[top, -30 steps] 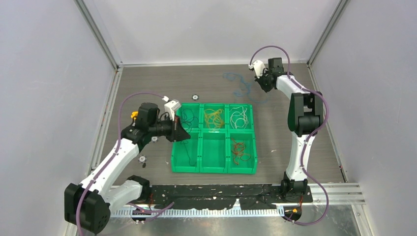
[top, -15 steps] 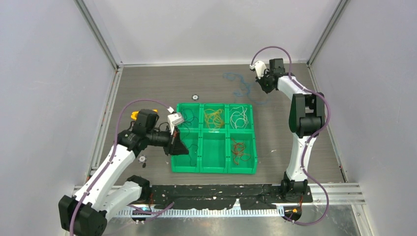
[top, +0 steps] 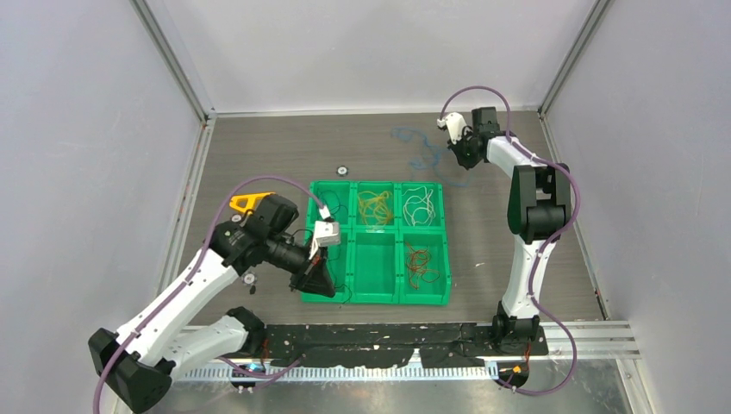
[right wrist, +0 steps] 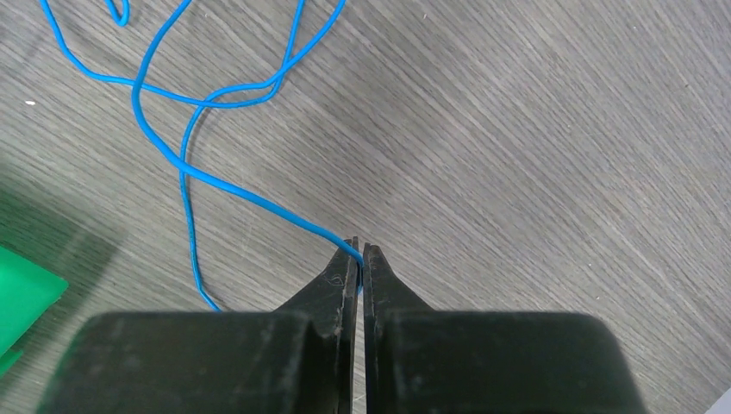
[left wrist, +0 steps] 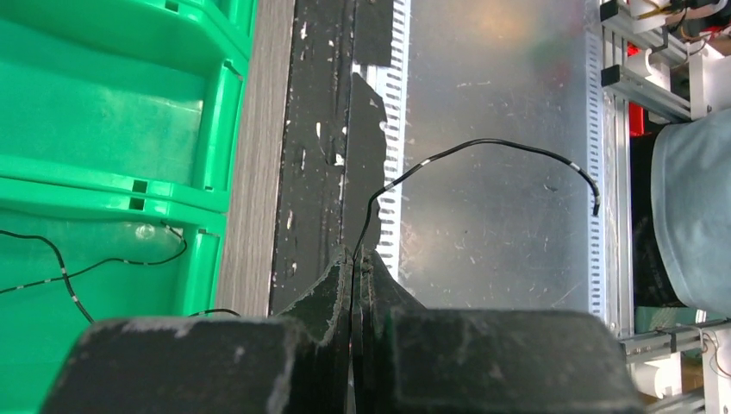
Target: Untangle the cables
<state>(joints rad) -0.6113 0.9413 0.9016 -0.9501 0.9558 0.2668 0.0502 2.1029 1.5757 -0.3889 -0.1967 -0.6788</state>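
A thin black cable (left wrist: 483,143) arcs out from my left gripper (left wrist: 356,255), which is shut on it beyond the near left corner of the green tray (top: 376,300). In the top view that left gripper (top: 321,285) sits by the near left bin. More black cable (left wrist: 86,267) lies in that bin. At the far side my right gripper (right wrist: 360,250) is shut on one strand of the blue cable (right wrist: 185,164), a loose tangle (top: 422,153) on the table; the right gripper (top: 455,159) is just right of it. Yellow-orange (top: 374,207), white (top: 419,205) and red (top: 420,263) cables lie in separate bins.
Small white discs (top: 342,171) lie on the table behind the tray and left of it (top: 249,279). A black taped strip (top: 388,332) and a metal rail run along the near edge. White walls close in the table on three sides.
My left arm has swung toward the near edge along the tray's left side, drawing the black cable with it. My right gripper has shifted slightly toward the near edge, still on the blue cable.
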